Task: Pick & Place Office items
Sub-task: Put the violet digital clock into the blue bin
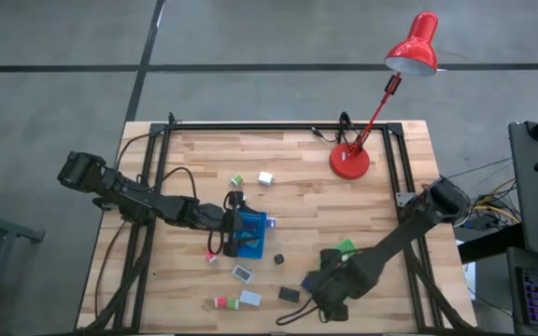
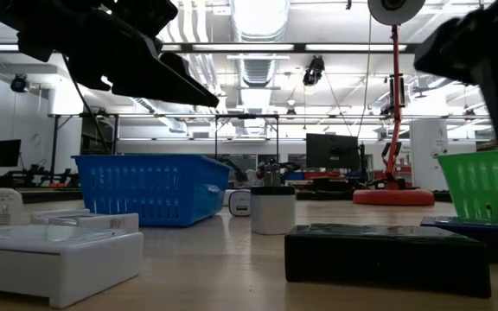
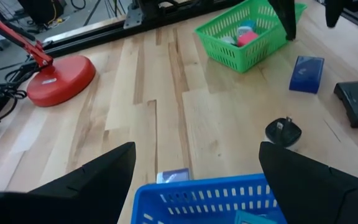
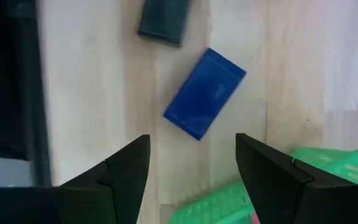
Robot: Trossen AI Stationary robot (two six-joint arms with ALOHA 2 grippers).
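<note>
My left gripper (image 1: 234, 222) (image 3: 196, 149) hangs open over the blue tray (image 1: 253, 234) (image 3: 211, 198) near the table's middle. My right gripper (image 1: 314, 285) (image 4: 191, 140) is open, pointing down above a navy block (image 4: 204, 93) (image 3: 306, 73) that lies flat on the table beside the green tray (image 1: 345, 249) (image 3: 247, 31). The green tray holds a red item and a light blue item (image 3: 244, 34). A black box (image 1: 290, 294) (image 3: 356, 102) and a black plug-like piece (image 1: 278, 257) (image 3: 283, 130) rest on the wood nearby.
Small white, green and red blocks lie scattered: two toward the far side (image 1: 266, 177), several near the near edge (image 1: 242, 273) (image 1: 249, 299). A red desk lamp (image 1: 350, 161) stands at the far right. A black frame (image 1: 278, 124) runs along the table's edges.
</note>
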